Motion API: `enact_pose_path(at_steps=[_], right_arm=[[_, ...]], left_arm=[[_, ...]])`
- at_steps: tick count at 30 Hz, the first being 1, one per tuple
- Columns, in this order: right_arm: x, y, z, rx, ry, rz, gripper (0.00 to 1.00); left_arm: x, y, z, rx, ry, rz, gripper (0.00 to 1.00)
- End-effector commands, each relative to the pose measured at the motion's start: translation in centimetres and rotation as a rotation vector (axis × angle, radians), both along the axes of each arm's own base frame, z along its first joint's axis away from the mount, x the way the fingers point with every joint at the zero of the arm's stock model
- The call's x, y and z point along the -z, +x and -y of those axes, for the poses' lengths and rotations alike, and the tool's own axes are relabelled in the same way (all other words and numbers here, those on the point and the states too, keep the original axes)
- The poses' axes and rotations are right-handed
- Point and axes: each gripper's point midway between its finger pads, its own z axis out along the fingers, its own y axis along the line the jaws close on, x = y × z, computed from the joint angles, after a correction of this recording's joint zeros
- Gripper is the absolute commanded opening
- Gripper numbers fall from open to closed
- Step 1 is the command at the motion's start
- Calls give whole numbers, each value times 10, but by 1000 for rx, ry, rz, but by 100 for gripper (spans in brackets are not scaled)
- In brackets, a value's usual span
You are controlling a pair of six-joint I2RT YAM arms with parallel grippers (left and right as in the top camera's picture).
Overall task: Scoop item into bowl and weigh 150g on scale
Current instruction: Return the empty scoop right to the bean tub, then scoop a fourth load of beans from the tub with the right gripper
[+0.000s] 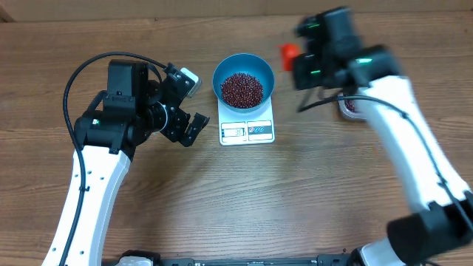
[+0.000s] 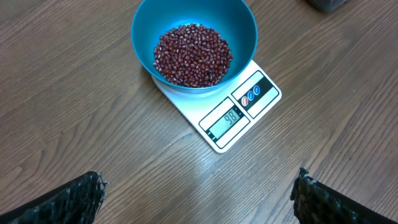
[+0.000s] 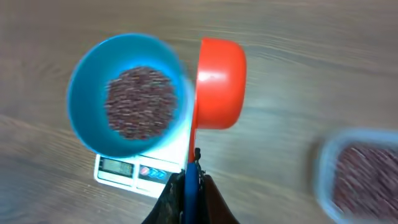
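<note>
Wood-grain desk [image 1: 295, 192] fills every view. Near its middle lies the white scale [image 1: 247, 131], and the blue bowl [image 1: 222, 70] stands on the scale's far part, leaving the display and buttons uncovered. A heap of red-brown beans [image 1: 242, 89] covers the bowl's bottom. In the left wrist view the display appears to read 98.

The left arm [image 1: 111, 125] is just left of the scale, its jaws spread wide and empty, pointing toward the bowl.

The right arm [image 1: 384, 96] reaches in from the right, blurred in the overhead view. Its jaws are closed on the handle of an orange-red scoop [image 3: 217, 84], whose cup hangs just beside the bowl's rim. Whether the cup holds anything cannot be told.

Further right a clear tub [image 3: 360, 174] holds more beans.
</note>
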Motion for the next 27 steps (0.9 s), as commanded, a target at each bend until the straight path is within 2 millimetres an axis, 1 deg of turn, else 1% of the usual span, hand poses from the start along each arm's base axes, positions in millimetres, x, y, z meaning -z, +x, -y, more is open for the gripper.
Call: enact_pose_path(at_steps=[1,4,6,8,10,13,15,18,22,25,27], right_arm=[[-36,-7,43,88,78,40,4],[-27,-14,94,197,49,-15,4],[-18,-19,124,275,26,-57,4],[-8,-24,152,350,-5,-95,4],[3,-28,170,383,-34,-124,4],[23,-32,187,391,-51,-175,4],[36,-31,193,405,-50,-213,4],[54,-28,196,387,-71,-261,4],[81,-26,211,413,-143,-336,4],[97,-25,216,427,-171,-375,4],[103,-24,218,433,-174,-390,4]], left_arm=[[3,1,-1,17,14,5,100],[3,1,-1,17,14,5,100],[3,1,-1,17,14,5,99],[3,1,-1,17,14,5,99],[3,1,-1,17,14,5,99],[3,1,-1,17,14,5,100],[3,1,-1,17,14,5,100],[3,1,-1,17,14,5,100],[3,1,-1,17,14,5,100],[3,1,-1,17,14,5,100],[3,1,-1,17,14,5,99]])
